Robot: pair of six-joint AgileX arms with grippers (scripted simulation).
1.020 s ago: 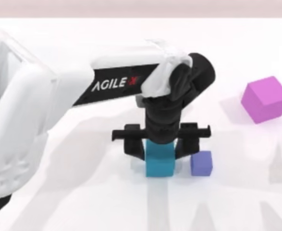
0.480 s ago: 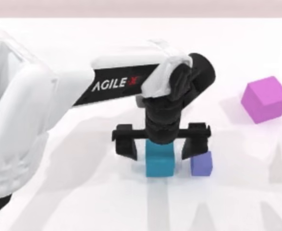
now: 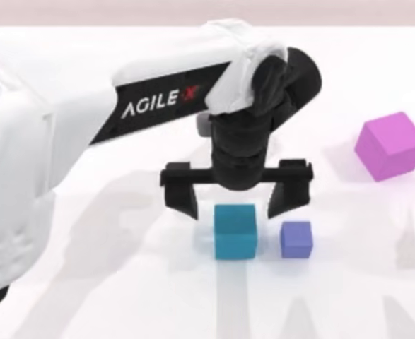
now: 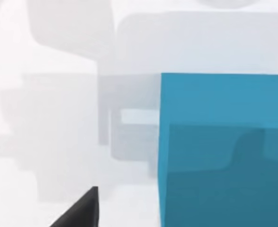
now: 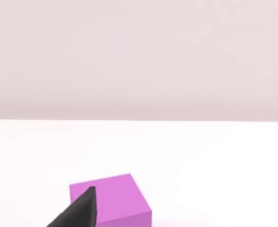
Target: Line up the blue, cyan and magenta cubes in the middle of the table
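three cubes on the table (image 3: 122, 282): one cyan cube (image 3: 235, 231), one blue cube (image 3: 296, 239), one magenta cube (image 3: 391, 145).

One piece of lettering is showing in the top view: "AGILE X" (image 3: 159, 101), in white capitals with the X in red, is running along a black panel on the side of the left arm (image 3: 44, 134), slanting upward toward the wrist. No other text, number or sign is appearing on the cubes, the table, or in either wrist view.
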